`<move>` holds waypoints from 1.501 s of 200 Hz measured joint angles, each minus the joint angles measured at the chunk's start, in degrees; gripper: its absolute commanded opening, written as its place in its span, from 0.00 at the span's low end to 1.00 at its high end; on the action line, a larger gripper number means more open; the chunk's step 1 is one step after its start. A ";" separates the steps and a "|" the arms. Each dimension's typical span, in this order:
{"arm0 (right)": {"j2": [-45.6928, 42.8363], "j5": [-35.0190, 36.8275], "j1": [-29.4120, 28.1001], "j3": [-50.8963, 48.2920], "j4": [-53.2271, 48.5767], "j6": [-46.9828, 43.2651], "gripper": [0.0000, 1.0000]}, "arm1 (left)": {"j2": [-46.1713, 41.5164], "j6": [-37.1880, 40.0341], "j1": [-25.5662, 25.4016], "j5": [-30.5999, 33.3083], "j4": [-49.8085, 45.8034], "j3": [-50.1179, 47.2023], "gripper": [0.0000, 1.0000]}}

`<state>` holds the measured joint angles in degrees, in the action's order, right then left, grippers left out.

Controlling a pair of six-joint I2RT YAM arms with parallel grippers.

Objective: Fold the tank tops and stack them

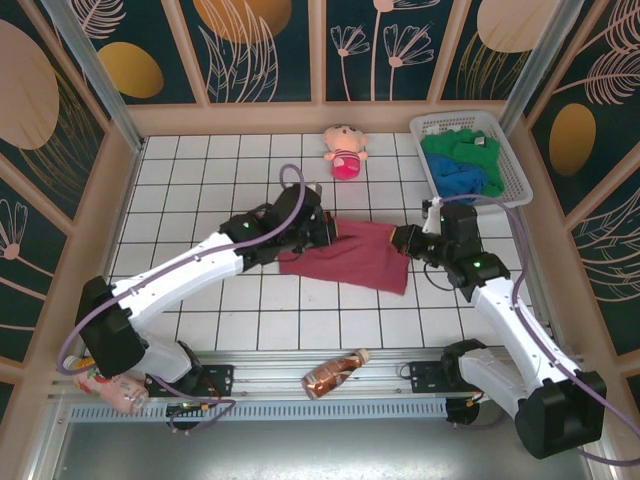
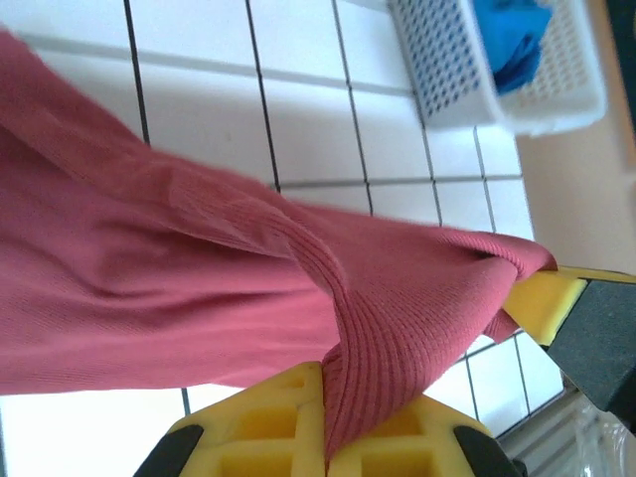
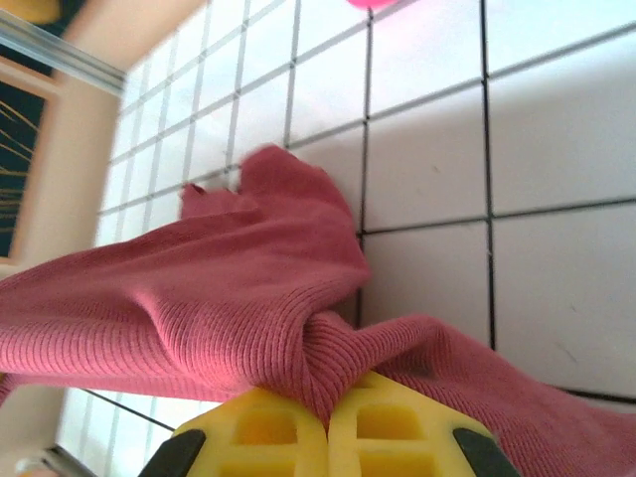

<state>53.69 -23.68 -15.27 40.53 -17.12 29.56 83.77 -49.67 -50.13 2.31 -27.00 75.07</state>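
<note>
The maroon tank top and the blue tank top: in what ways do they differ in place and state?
The maroon tank top is held up above the tiled table; the blue tank top sits bunched in the white basket. The maroon one is pinched at opposite edges by the left claw and the right claw; no claw holds the blue one. Both are plain soft cloth, and neither is folded.

The maroon top (image 1: 352,257) is showing a fine ribbed knit, soft and matt. The table (image 1: 200,170) is gleaming in smooth, glossy white tiles. Far right, the basket (image 1: 520,175) is looking like perforated white plastic. The doll (image 1: 345,152) is looking plush. Near, the bottle (image 1: 335,372) is glinting on a dull metal rail (image 1: 260,385).
</note>
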 measured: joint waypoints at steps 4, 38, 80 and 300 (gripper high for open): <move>0.11 -0.74 0.31 0.24 0.50 0.26 0.05 | -0.02 0.37 0.17 0.33 -0.72 0.87 0.00; 2.10 -5.88 1.38 3.43 4.39 1.44 0.03 | 2.27 7.54 1.49 3.76 -9.75 13.70 0.00; 5.73 -6.32 3.32 15.32 7.48 0.44 0.06 | 11.41 16.11 2.82 8.07 -15.02 34.38 0.00; 19.91 7.06 -11.56 -0.83 5.14 -1.75 0.50 | -11.58 5.38 11.52 10.34 -14.56 -21.55 0.00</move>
<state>73.60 -16.62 -26.83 39.70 -11.99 27.81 72.18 -44.29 -38.61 12.64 -41.56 53.52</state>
